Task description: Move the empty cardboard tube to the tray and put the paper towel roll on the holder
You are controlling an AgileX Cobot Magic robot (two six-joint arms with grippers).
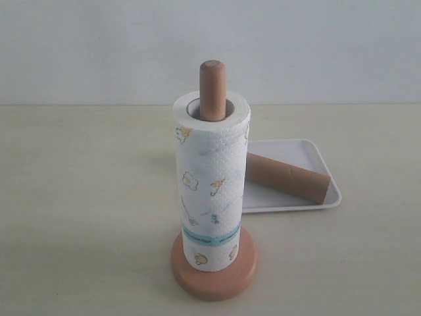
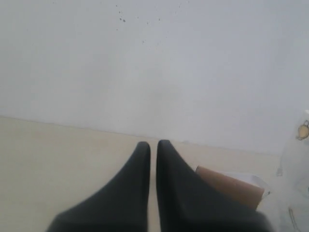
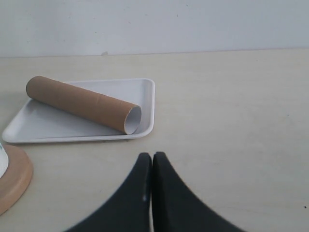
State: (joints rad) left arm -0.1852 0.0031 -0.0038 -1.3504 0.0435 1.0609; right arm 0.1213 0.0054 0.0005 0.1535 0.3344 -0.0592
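Observation:
The paper towel roll (image 1: 210, 181) stands upright on the holder (image 1: 214, 273), whose post top (image 1: 212, 79) sticks out above the roll. Behind it to the right, the empty cardboard tube (image 1: 286, 176) lies across the white tray (image 1: 299, 204). The right wrist view shows the tube (image 3: 82, 102) lying in the tray (image 3: 38, 123) and part of the holder's base (image 3: 14, 181). My right gripper (image 3: 152, 155) is shut and empty, short of the tray. My left gripper (image 2: 153, 143) is shut and empty, with the tube (image 2: 231, 186) just past it. Neither gripper shows in the exterior view.
A pale wooden table (image 1: 79, 197) carries everything, with a plain white wall (image 1: 99, 46) along its far edge. An edge of the towel roll (image 2: 299, 188) shows blurred in the left wrist view.

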